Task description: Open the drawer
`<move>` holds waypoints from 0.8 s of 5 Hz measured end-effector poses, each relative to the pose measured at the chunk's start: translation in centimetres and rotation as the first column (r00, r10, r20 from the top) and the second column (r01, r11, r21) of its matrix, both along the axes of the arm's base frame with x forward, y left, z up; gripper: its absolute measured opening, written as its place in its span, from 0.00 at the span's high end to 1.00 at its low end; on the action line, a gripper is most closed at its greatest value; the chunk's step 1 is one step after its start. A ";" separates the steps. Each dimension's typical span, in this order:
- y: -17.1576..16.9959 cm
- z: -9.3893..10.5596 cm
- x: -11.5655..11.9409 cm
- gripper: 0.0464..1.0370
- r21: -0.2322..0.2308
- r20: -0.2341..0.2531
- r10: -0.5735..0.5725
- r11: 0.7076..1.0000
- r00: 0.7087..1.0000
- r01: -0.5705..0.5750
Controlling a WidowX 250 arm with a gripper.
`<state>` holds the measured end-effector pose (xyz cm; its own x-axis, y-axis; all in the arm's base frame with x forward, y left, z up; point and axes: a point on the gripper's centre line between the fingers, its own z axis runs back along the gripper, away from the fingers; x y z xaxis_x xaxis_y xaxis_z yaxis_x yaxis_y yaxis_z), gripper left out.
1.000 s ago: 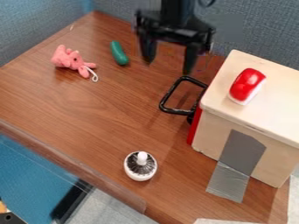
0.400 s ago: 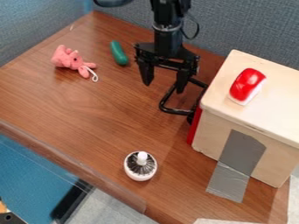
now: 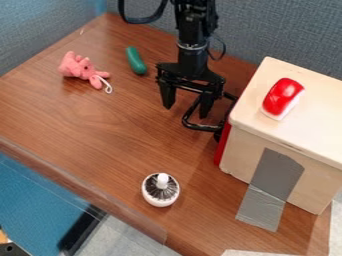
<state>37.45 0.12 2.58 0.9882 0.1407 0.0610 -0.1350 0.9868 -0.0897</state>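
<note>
Camera view shows a black gripper (image 3: pixel 186 111) hanging over a brown wooden bench (image 3: pixel 100 125), its jaws spread wide with nothing between them, one tip overlapping the looped black handle (image 3: pixel 202 128) of the drawer, though whether they touch I cannot tell. The drawer's red front (image 3: pixel 223 146) sits against the left side of a pale wooden box (image 3: pixel 307 135), which carries a red-and-white rounded object (image 3: pixel 283 97) on top. Elsewhere on the bench are a pink plush toy (image 3: pixel 80 68), a green elongated item (image 3: pixel 135 60) and a white round object (image 3: pixel 160 199).
</note>
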 end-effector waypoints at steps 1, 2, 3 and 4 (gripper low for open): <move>0.2 -0.4 -0.1 0.37 0.016 -0.024 -0.010 1.000 1.000 0.010; 1.1 -0.1 -0.1 0.67 0.032 -0.037 -0.002 0.999 0.999 0.003; 3.1 0.0 -0.3 0.87 0.045 -0.042 0.033 0.998 0.999 -0.031; 4.5 0.0 -0.6 0.91 0.048 -0.052 0.059 0.997 0.997 -0.057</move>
<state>36.87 4.58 2.53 0.9804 0.1964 0.0167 -0.1957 0.9800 -0.0348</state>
